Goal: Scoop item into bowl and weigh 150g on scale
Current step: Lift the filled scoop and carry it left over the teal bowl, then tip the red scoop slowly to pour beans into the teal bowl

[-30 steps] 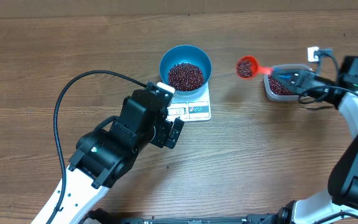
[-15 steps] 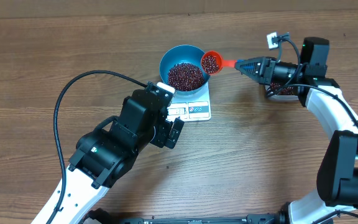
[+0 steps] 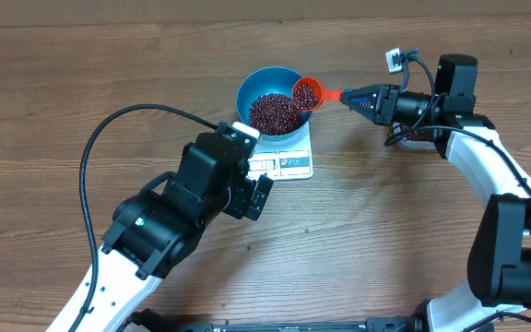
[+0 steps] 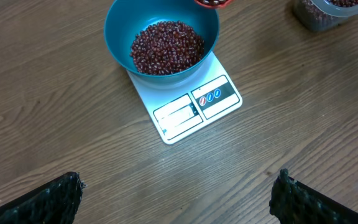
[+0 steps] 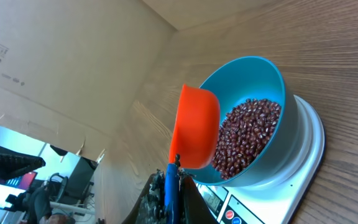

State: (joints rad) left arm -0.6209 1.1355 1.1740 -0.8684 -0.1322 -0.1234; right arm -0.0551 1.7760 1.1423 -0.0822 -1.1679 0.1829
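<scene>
Surface [image 3: 63, 111]: nothing resting on it has shifted over the last second. Your left hand [image 4: 178, 205] has not moved. Its fingers are wide apart and empty, and it hovers with the scale [image 4: 194, 107] and the bowl [image 4: 118, 25] just ahead of it. Your right hand [image 3: 356, 96] made the only change. Clamped on the handle of the orange scoop [image 3: 306, 93], it has swung away from the clear tub [image 4: 321, 17], which now lies behind it. It carried the loaded cup across to the bowl, which sits on the scale. In the last half second it crept a little further, so the cup beyond its fingertips now overlaps the bowl's nearer rim. The right wrist view shows the cup held roughly level, open face up. The beans [image 3: 275, 112] are heaped in the bowl, and from overhead more show in the cup. Judgement: the pour has not started yet. The scale display is unreadable, so closeness to the target weight cannot be told.
</scene>
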